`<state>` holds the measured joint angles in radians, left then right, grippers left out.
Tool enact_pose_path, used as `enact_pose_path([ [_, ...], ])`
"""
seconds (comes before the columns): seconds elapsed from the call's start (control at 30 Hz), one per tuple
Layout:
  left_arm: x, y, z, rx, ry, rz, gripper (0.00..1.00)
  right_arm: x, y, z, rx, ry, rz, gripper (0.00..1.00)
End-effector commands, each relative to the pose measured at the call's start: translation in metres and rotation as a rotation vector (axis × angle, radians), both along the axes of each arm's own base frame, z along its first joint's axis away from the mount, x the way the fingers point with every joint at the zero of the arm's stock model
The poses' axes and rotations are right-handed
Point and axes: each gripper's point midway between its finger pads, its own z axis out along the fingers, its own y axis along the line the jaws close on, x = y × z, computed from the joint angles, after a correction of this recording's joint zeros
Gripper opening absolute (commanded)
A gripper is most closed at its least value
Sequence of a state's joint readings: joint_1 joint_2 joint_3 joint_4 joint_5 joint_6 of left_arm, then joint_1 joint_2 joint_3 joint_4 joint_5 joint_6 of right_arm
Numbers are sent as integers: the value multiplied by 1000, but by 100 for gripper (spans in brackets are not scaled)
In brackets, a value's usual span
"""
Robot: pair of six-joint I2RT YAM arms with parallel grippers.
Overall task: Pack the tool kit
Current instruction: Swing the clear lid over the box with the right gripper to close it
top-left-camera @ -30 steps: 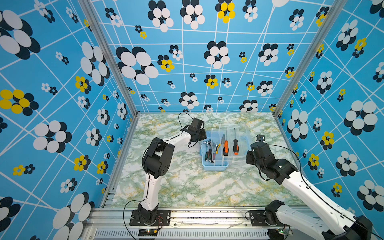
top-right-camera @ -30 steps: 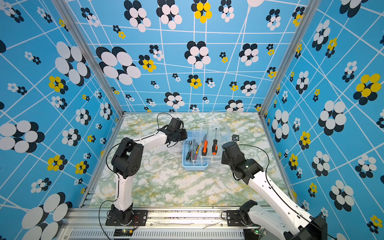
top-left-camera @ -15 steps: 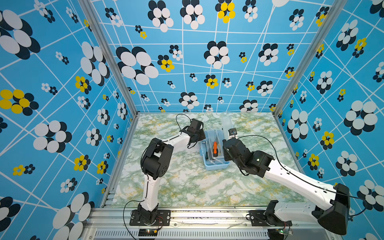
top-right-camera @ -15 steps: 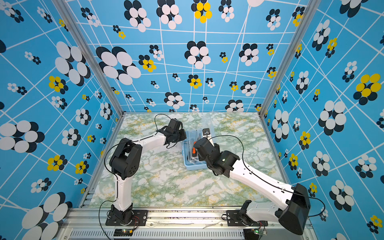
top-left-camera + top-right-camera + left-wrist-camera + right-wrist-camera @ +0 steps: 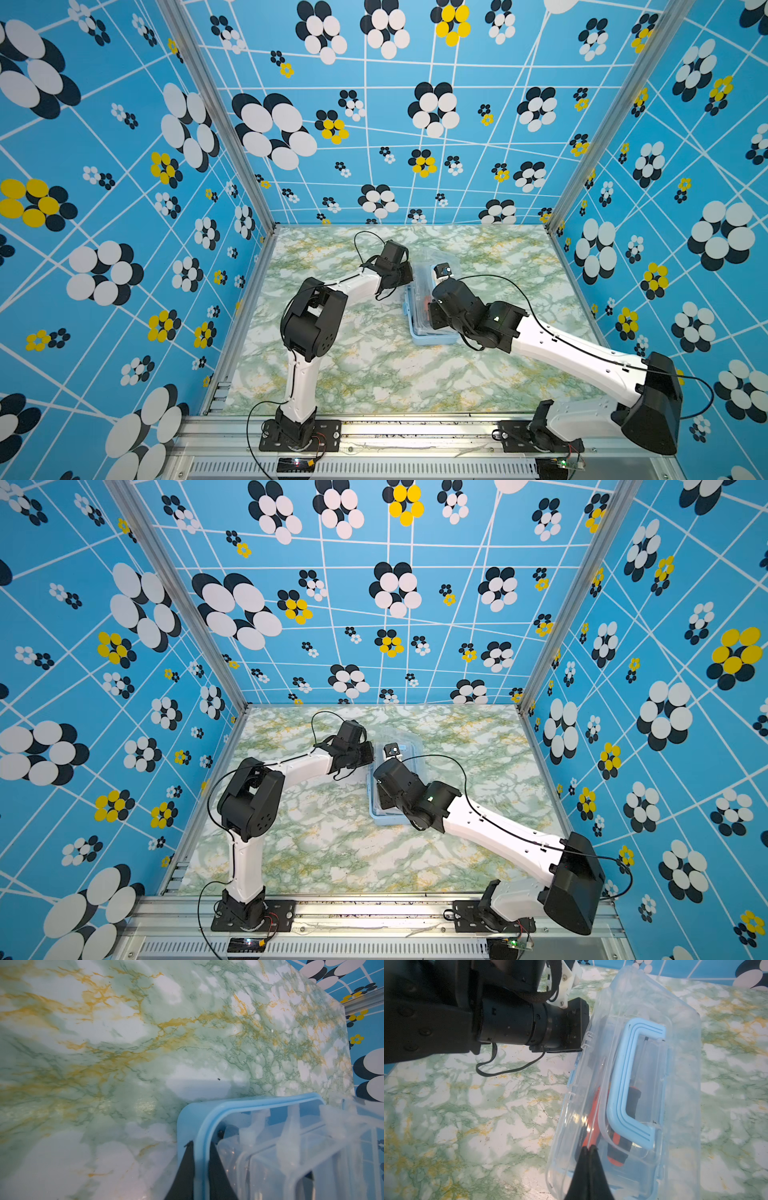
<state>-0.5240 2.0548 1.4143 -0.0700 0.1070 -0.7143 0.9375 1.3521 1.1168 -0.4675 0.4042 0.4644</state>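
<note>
Tool kit (image 5: 430,337) lies lengthwise on the table (image 5: 374,374), mid-back, between the two arms. At its far left corner the left gripper (image 5: 200,1144) pinches the blue rim. The clear lid (image 5: 685,1064) lies over the screwdrivers (image 5: 593,1118). The right gripper (image 5: 589,1149), jaws together, hovers above the lid toward its near end. Bare table lies in front and to the right, and the back wall is near.

We see a translucent light-blue box (image 5: 430,338) with clear lid (image 5: 675,1022), orange-and-black screwdrivers (image 5: 616,1147), a green-and-gold marbled worktop (image 5: 374,374), and blue flower-patterned walls (image 5: 124,166).
</note>
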Motion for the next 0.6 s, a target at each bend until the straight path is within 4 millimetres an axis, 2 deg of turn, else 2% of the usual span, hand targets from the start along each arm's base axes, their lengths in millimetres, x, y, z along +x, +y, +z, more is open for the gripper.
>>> enact_pose_path([
  [0.0, -16, -6, 15, -39, 19, -27, 0, -4, -4, -4, 9, 20, -11, 1],
  [0.13, -9, 2, 18, -32, 5, 19, 0, -5, -5, 1, 45, 6, -15, 17],
  [0.23, -5, 7, 20, -31, 6, 36, 1, -7, -8, 6, 63, -9, -19, 23],
  [0.27, -3, 7, 22, -34, 3, 37, 5, -7, -9, 6, 65, -12, -20, 24],
  [0.33, -1, 10, 27, -41, -3, 44, 20, -8, -10, 6, 64, -12, -20, 24],
  [0.4, 1, 15, 31, -36, -10, 56, 30, -8, -10, 7, 69, -13, -22, 24],
  [0.47, 3, 22, 33, -24, -11, 68, 36, -7, -10, 7, 73, -16, -22, 24],
  [0.57, 5, 33, 36, 6, -13, 89, 38, -6, -8, 7, 74, -20, -17, 23],
])
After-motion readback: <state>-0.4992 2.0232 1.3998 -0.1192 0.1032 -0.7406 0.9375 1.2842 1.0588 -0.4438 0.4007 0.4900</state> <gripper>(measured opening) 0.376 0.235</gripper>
